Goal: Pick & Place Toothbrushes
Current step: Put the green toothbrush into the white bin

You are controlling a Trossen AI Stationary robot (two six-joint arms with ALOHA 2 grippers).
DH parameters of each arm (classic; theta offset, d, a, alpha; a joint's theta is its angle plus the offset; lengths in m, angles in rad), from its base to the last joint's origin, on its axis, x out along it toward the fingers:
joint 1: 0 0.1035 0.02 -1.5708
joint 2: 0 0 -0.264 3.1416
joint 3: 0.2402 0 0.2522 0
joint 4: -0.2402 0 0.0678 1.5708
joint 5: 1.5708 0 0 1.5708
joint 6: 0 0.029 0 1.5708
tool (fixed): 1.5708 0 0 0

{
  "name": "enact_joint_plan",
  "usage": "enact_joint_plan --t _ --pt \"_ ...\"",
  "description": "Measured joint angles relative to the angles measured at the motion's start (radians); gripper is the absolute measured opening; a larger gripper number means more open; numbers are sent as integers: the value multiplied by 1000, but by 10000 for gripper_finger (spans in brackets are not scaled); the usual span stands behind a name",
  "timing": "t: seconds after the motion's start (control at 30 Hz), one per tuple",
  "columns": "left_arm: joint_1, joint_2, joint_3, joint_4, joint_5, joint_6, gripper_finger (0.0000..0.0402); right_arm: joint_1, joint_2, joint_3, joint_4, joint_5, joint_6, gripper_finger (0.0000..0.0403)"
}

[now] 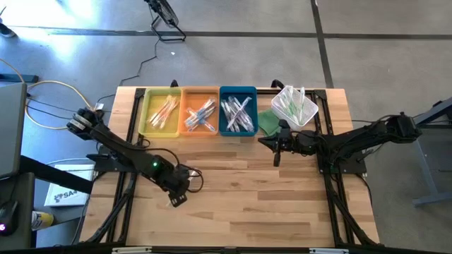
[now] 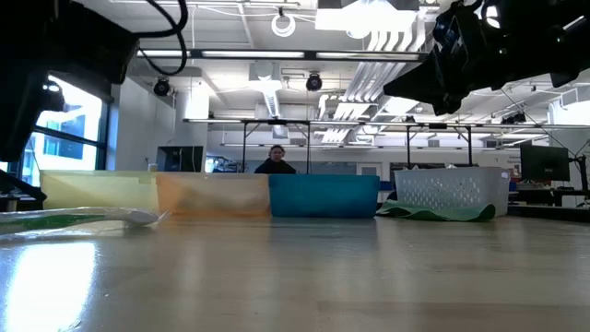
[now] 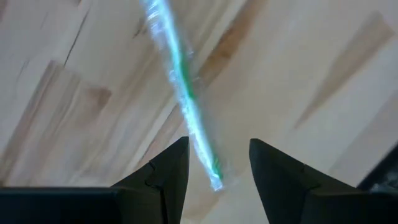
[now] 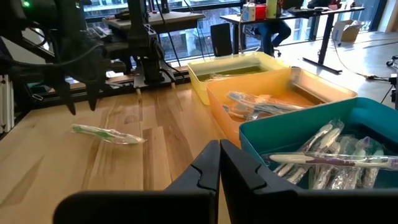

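From the high view, a wrapped green-handled toothbrush (image 1: pixel 174 200) lay on the bare wooden table (image 1: pixel 240 204) below the left gripper (image 1: pixel 185 181), well apart from the yellow tray (image 1: pixel 161 113), orange tray (image 1: pixel 200 111), blue tray (image 1: pixel 238 111) and white mesh basket (image 1: pixel 295 106); the right gripper (image 1: pixel 276 153) hung just in front of the green cloth. In the low view the toothbrush (image 2: pixel 83 218) lay flat, its long axis across the picture. In the left wrist view the spread fingers (image 3: pixel 163 177) straddled one end of the toothbrush (image 3: pixel 183 93), which ran slantwise away from them, unheld. In the right wrist view the right fingers (image 4: pixel 208 165) were pressed together, empty, and the toothbrush (image 4: pixel 107 134) lay crosswise beyond.
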Motion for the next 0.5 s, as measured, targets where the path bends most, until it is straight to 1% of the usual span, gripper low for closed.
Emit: enact_joint_plan --t 0.13,0.23,0.43,0.5 --pt "0 25 -1 -24 2 -121 164 0 0 0 -4 0 -17 4" --pt "0 47 -1 -12 28 -180 164 0 0 0 -7 0 -21 4" --pt "0 90 -1 37 110 -219 164 0 0 0 -14 0 -21 4" --pt "0 105 -1 41 120 -219 164 0 0 0 -23 0 -22 4"
